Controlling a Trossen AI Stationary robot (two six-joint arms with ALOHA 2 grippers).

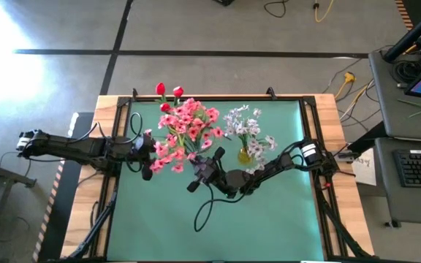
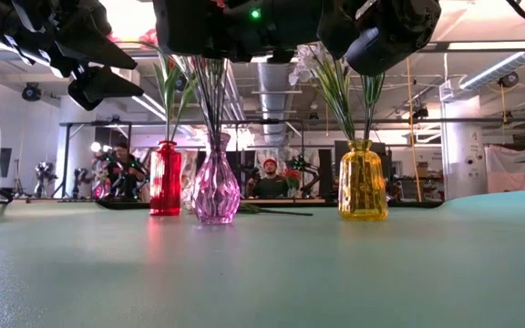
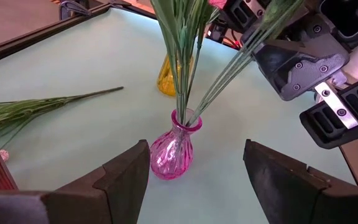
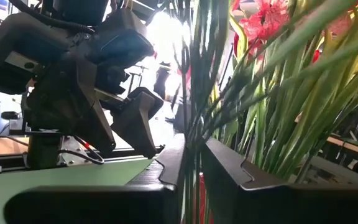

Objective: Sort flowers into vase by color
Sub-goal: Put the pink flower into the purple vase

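Note:
Three small glass vases stand in a row: a red vase (image 2: pixel 165 179) with red flowers (image 1: pixel 168 91), a pink vase (image 2: pixel 215 187) with a big bunch of pink flowers (image 1: pixel 185 131), and a yellow vase (image 2: pixel 363 182) with white flowers (image 1: pixel 245 126). My right gripper (image 1: pixel 202 166) is beside the pink bunch, above the pink vase (image 3: pixel 175 148), shut on green stems. My left gripper (image 1: pixel 148 155) is open and empty on the bunch's left side, raised above the table. One loose spray (image 3: pixel 39 106) lies flat on the table behind the vases. My right gripper pinches thin green stems (image 4: pixel 194 146) of the pink flowers between its two fingers, well above the vase mouth. The fingers come about level from the table's right side and lie across the stems. The stems (image 3: pixel 229 74) slant down from the gripper into the pink vase's neck.
The green mat (image 1: pixel 269 219) is bare in front of the vases. Black rails and clamps (image 1: pixel 115 109) frame the table. Beyond the far edge is a workshop room with people sitting (image 2: pixel 269 178).

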